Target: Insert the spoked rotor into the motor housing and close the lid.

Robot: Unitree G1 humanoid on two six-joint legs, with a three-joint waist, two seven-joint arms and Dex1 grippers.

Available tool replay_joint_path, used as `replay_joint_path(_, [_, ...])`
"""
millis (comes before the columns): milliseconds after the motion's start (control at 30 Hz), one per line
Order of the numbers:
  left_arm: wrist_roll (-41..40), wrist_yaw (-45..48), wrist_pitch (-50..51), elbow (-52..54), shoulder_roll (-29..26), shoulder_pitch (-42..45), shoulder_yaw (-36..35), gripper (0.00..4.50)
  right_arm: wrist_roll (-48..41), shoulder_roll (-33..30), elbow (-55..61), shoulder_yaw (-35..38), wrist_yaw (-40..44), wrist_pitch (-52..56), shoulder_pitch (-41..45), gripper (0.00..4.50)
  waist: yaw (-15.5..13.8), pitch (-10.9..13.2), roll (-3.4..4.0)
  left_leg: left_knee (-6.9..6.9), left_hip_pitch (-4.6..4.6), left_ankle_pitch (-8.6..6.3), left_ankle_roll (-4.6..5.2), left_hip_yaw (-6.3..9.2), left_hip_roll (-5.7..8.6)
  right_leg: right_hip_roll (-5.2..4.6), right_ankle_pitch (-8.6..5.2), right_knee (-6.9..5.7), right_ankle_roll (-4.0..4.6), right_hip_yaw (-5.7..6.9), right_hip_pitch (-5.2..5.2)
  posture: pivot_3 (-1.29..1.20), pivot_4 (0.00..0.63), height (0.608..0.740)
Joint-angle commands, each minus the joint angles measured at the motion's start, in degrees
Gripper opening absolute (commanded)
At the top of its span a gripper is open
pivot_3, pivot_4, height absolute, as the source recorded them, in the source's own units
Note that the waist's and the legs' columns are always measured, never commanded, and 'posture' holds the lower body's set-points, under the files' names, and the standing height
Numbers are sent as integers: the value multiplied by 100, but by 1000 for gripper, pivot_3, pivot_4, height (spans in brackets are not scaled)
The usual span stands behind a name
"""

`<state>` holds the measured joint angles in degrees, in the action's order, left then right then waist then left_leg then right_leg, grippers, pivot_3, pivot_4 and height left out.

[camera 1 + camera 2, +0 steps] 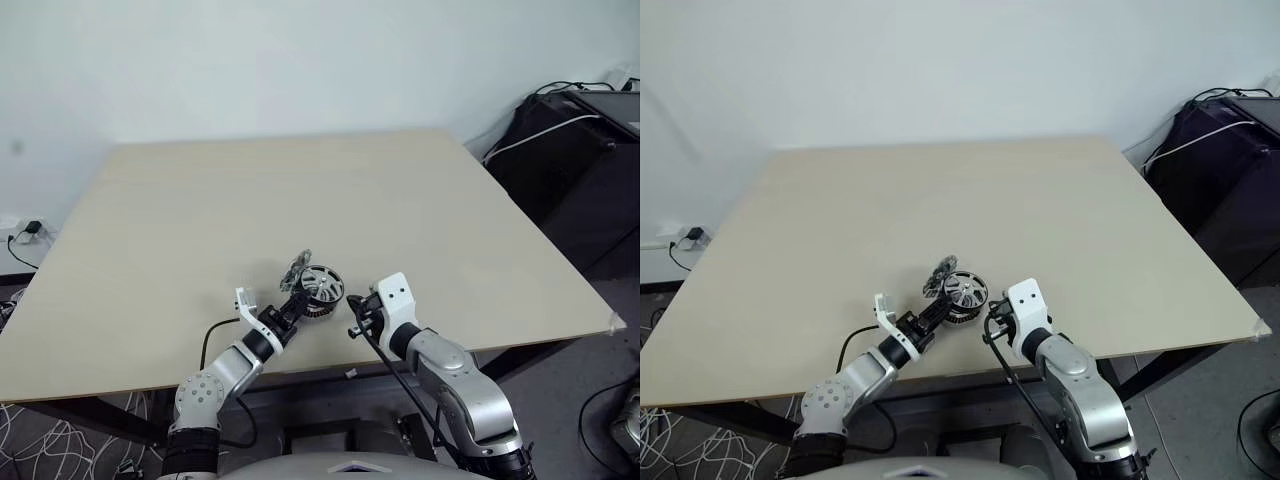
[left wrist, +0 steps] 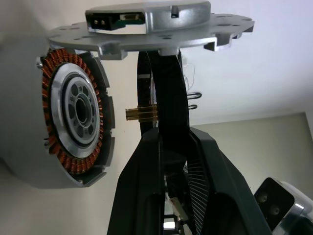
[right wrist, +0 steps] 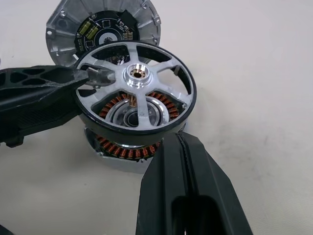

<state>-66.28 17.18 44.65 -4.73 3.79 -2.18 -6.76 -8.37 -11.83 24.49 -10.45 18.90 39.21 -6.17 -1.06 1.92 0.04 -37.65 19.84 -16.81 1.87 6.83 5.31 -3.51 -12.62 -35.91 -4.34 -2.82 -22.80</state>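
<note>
Copper windings of the motor housing (image 3: 132, 142) (right wrist view) under the spoked rotor (image 3: 137, 90).

Bright, even room light falls on the tabletop (image 1: 300, 200) with faint soft shadows, while both close wrist views look slightly soft.

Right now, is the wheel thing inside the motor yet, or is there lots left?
Nearly in. The spoked rotor sits over the motor housing, whose copper windings show through the spokes. The left gripper grips the rotor's rim, and the right gripper, jaws shut, is beside the housing. The lid lies behind, not yet on.
</note>
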Motion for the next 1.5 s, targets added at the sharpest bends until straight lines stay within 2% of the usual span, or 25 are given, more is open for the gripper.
replay_joint_path(33, [37, 34, 35, 31, 162, 122, -45, 363, -55, -1, 205, 49, -27, -108, 70, 0, 1, 0, 0, 0, 0, 0, 0, 0, 0, 0, 0, 0, 0, 0, 0, 0, 0, 740])
replay_joint_path(700, [264, -124, 266, -213, 234, 257, -156, 363, -47, -10, 203, 45, -71, -118, 87, 0, -8, 0, 0, 0, 0, 0, 0, 1, 0, -1, 7, 0, -12, 0, 1, 0, 0, 740])
replay_joint_path(1000, [250, -97, 206, 146, 200, 97, -218, 3240, -53, 5, 172, 20, -62, -124, 101, 0, 0, 0, 0, 0, -1, 0, -1, 0, 0, -1, 7, 0, -12, 0, 0, 0, 0, 740])
replay_joint_path(1367, [130, -136, 261, 903, 90, -359, -319, 3240, -38, 41, 72, -32, -48, -162, 216, 0, 4, 0, 0, 2, 1, -1, -1, 0, -1, -1, 6, 0, -11, 0, -2, 0, 0, 740])
replay_joint_path(1500, [267, 26, 247, 1303, -132, -572, -210, 3240, -43, 88, 17, -53, -38, -199, 334, 0, 14, 0, 0, 2, 0, -1, -1, 0, -1, -1, -2, 0, 2, 0, -1, 0, 0, 740])
